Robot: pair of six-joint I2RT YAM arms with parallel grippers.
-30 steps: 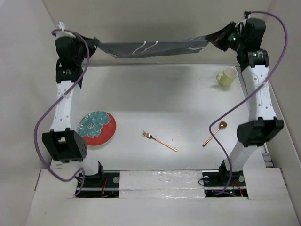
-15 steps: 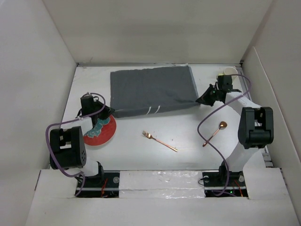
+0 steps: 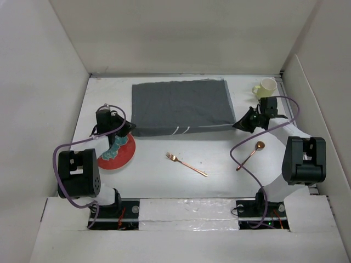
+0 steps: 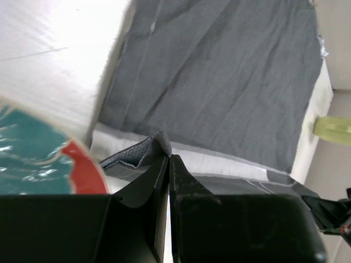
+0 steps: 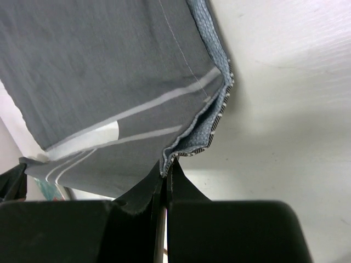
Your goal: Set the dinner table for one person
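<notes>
Left end effector (image 3: 127,129) is pressed together on the near left corner of the dark grey placemat (image 3: 181,105). Its wrist view shows that corner bunched up between the two black fingers (image 4: 143,183), with no gap left between them. The right end effector (image 3: 239,124) is likewise clamped on the near right corner, where the folded striped hem rises into its closed tips (image 5: 166,167).

The white desk (image 3: 219,150) lies under both end effectors and spreads out around them on every side, reaching from the arm bases to the back wall. The placemat lies spread over its far middle part, mostly flat, with thin white stripes along its near edge and the whole near edge lifted between the two gripped corners.

A red plate (image 3: 125,155) with a teal pattern sits at the left of the desk, just on the near side of the left end effector and partly hidden by that arm. A pale yellow mug (image 3: 266,87) stands upright in the far right corner, beyond the right end effector. A copper fork (image 3: 186,164) lies aslant near the middle, well apart from the cloth. A copper spoon (image 3: 250,155) lies to the right, its bowl pointing away from the bases.
</notes>
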